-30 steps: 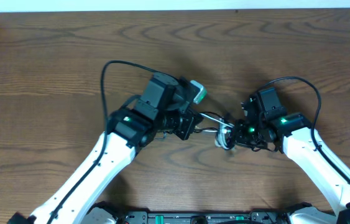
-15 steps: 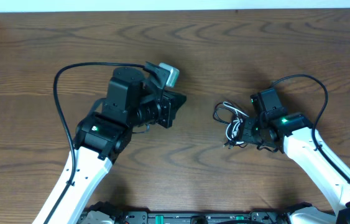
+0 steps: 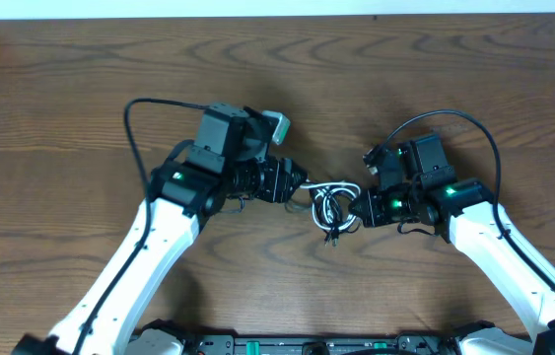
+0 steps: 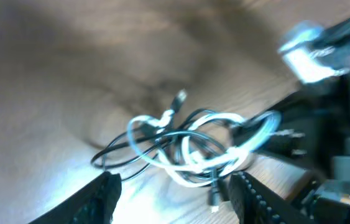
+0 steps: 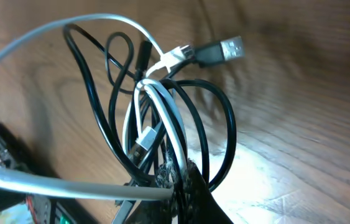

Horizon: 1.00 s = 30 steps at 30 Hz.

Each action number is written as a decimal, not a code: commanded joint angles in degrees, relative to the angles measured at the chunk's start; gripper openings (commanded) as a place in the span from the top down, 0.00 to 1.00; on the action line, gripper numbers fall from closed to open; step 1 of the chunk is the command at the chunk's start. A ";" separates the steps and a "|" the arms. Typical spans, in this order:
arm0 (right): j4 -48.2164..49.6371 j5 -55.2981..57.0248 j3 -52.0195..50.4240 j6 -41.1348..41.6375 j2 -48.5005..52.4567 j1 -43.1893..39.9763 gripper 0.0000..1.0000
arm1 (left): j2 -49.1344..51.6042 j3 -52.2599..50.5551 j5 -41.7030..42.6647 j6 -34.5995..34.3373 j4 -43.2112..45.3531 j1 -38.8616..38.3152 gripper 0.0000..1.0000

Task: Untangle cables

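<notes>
Black cord [image 5: 207, 55], one; white cord [image 5: 165, 115], one. Both are bunched into a single knot of cables [image 3: 328, 205] over the wood table [image 3: 80, 99]. The knot lies between the two grippers, with its long axis running from one to the other. The right gripper [image 3: 358, 209] is clamped on the knot's right end. The left gripper [image 3: 295, 185] has its fingers apart, and the free loops lie just ahead of them, so the left arm is judged placed for the next grasp.

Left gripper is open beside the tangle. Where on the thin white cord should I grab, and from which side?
Grip the thin white cord on the loose loop that sticks out of the tangled knot toward the left gripper, and come in from that side. The right gripper pinches the opposite side, where the strands are bunched. The outer loop looks free enough to take alone.
</notes>
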 commanded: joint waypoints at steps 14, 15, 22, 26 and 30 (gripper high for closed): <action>-0.22 -2.73 -0.09 -0.66 -0.07 0.02 0.99 | 17.31 0.13 -0.52 10.88 -1.53 -0.13 0.20; -0.24 -2.73 -0.09 -0.42 -0.07 0.02 0.99 | 18.18 0.13 -0.22 11.34 -1.05 -0.13 0.19; -0.70 -3.54 -0.09 0.35 -0.07 0.02 0.99 | 22.45 0.13 3.56 11.43 4.02 -0.13 0.15; -1.03 -3.54 -0.09 0.37 -0.04 0.02 0.99 | 23.85 0.13 6.23 11.21 6.34 -0.79 0.14; -1.09 -3.56 -0.09 0.35 -0.07 0.02 0.99 | 25.38 0.02 6.25 11.23 6.75 -3.28 0.14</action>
